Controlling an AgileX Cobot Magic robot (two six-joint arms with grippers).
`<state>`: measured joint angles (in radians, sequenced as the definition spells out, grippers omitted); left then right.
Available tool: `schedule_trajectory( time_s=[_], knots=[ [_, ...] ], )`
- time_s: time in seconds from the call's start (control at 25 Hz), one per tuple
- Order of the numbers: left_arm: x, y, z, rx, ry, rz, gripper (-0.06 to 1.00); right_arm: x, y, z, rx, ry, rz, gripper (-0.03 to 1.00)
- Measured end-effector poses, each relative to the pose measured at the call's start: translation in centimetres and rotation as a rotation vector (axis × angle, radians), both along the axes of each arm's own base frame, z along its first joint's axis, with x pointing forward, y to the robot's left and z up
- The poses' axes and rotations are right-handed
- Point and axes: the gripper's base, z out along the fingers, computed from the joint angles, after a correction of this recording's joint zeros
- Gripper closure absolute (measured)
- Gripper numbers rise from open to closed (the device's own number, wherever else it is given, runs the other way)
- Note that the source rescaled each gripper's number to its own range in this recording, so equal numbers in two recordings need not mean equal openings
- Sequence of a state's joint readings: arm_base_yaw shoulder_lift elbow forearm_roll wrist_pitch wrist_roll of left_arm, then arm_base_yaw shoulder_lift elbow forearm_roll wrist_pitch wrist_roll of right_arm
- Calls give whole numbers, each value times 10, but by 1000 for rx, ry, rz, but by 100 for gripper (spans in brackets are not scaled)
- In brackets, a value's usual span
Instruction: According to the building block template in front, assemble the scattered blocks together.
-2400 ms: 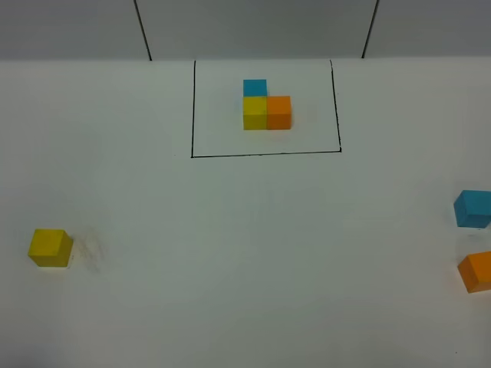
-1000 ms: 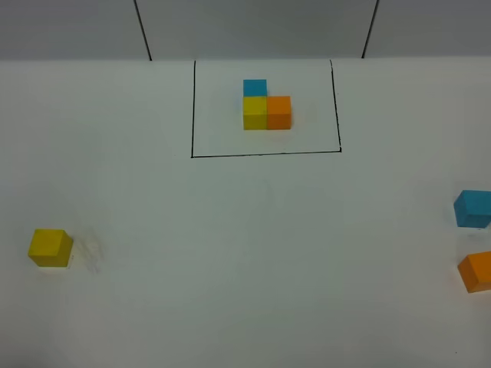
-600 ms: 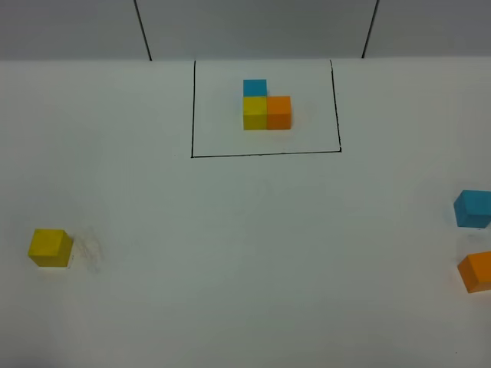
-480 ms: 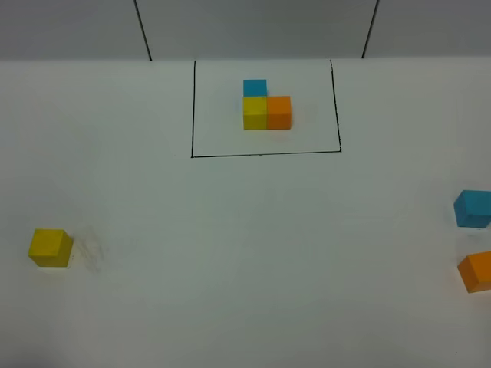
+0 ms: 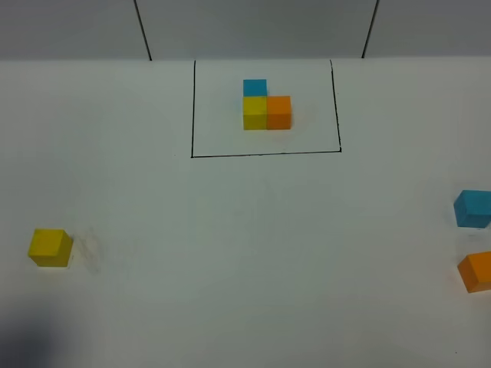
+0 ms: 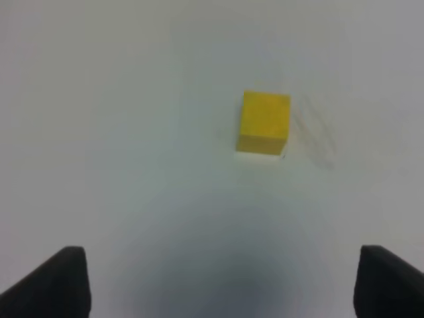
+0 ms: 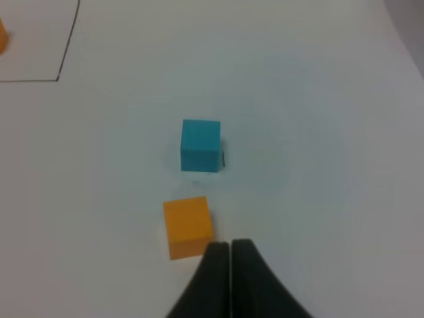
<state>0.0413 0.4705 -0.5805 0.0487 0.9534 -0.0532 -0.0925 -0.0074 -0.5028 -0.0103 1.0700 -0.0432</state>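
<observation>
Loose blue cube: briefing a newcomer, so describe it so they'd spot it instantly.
Find the black rectangle drawn on the table, then look far right, outside it. Two cubes sit apart there; the blue cube is the farther one, behind the orange cube, with no frame around it.

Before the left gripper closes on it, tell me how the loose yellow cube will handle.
The yellow cube looks rigid with crisp edges, so it probably won't deform when squeezed. It sits flat on one face, so a push should slide it, not roll it. Being small, it is likely light.
</observation>
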Motion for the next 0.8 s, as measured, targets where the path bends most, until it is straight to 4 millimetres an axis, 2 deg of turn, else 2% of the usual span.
schedule_trajectory(
  time_s=[0.16,0.32,0.6,0.8],
  knots=[
    [33,-1,-2,-33,15,-7,5,0,0,0,0,0,0,97],
    [63,-1,-13,-52,69,-7,5,0,0,0,0,0,0,97],
    [108,-16,-44,-97,178,-63,5,0,0,0,0,0,0,97],
    [132,-22,-70,-125,247,-32,5,0,0,0,0,0,0,97]
  ],
)
